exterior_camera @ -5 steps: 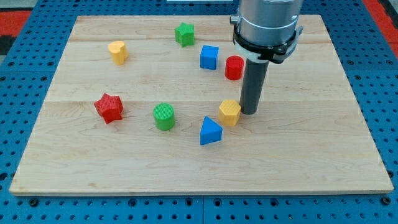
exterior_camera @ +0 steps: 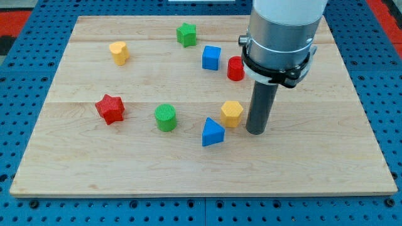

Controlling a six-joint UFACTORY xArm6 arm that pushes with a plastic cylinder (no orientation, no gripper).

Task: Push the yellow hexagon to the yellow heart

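Note:
The yellow hexagon (exterior_camera: 232,113) sits right of the board's middle, just above and right of a blue triangle (exterior_camera: 212,132). The yellow heart (exterior_camera: 119,52) lies far off at the view's upper left. My tip (exterior_camera: 256,131) rests on the board just right of the hexagon and a little lower, with a small gap between them. The rod rises from there to the arm's grey housing, which hides part of the board's upper right.
A green cylinder (exterior_camera: 166,117) and a red star (exterior_camera: 110,108) lie left of the hexagon. A blue cube (exterior_camera: 211,58), a red cylinder (exterior_camera: 235,68) and a green star (exterior_camera: 186,34) stand nearer the view's top. The wooden board (exterior_camera: 94,163) sits on a blue pegboard.
My tip has moved down and slightly right, away from the yellow hexagon's right side. The hexagon and the other blocks have not moved.

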